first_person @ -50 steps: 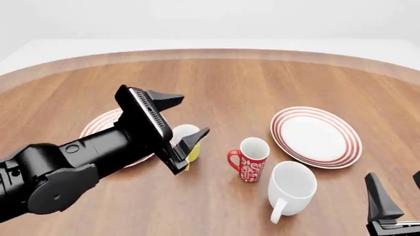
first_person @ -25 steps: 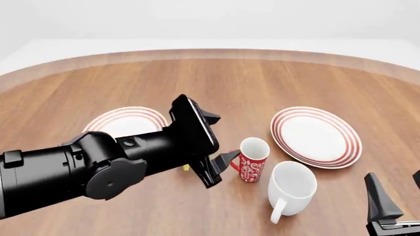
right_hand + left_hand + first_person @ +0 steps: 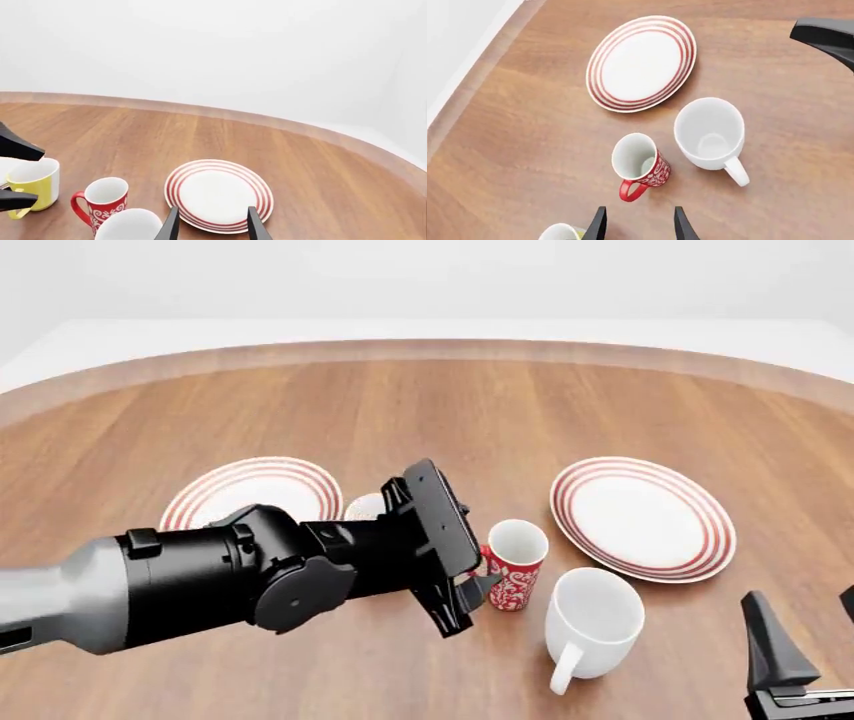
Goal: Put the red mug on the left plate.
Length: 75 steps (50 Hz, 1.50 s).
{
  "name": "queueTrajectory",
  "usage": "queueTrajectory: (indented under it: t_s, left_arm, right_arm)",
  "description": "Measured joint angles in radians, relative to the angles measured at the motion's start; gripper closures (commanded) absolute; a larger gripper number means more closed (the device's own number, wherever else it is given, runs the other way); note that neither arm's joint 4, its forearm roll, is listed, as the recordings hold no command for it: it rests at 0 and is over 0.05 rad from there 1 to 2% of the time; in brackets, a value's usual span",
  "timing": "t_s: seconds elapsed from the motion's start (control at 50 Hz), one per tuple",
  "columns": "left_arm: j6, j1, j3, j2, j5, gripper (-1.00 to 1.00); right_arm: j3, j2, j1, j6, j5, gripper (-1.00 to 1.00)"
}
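Note:
The red mug (image 3: 515, 566) stands upright mid-table with its handle toward the left, between the two ringed plates. The left plate (image 3: 254, 489) lies empty behind my left arm. My left gripper (image 3: 470, 575) is open and empty, its fingertips just left of the mug's handle and not around it. In the left wrist view the mug (image 3: 640, 162) sits just beyond the open gripper (image 3: 637, 230). My right gripper (image 3: 807, 635) is open and empty at the near right edge. The right wrist view also shows the mug (image 3: 103, 202).
A bigger white mug (image 3: 591, 620) stands close to the right of and nearer than the red mug. The right plate (image 3: 643, 518) lies beyond it. A yellow mug (image 3: 33, 187) stands left of the red mug, mostly hidden by my left arm in the front view.
My left arm has swung right, from over the yellow mug to beside the red mug's handle, uncovering the left plate. The right arm has not moved.

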Motion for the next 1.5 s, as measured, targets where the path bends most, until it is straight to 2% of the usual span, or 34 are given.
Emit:
queueTrajectory:
  t_s: [0.94, 1.5]
  left_arm:
    - [0.072, 0.071, -0.080, 0.176, 0.020, -1.00]
    - [0.086, 0.090, -0.117, 0.256, 0.016, -1.00]
  right_arm:
    - [0.000, 0.000, -0.006, 0.003, 0.001, -1.00]
    - [0.000, 0.000, -0.012, 0.009, 0.002, -1.00]
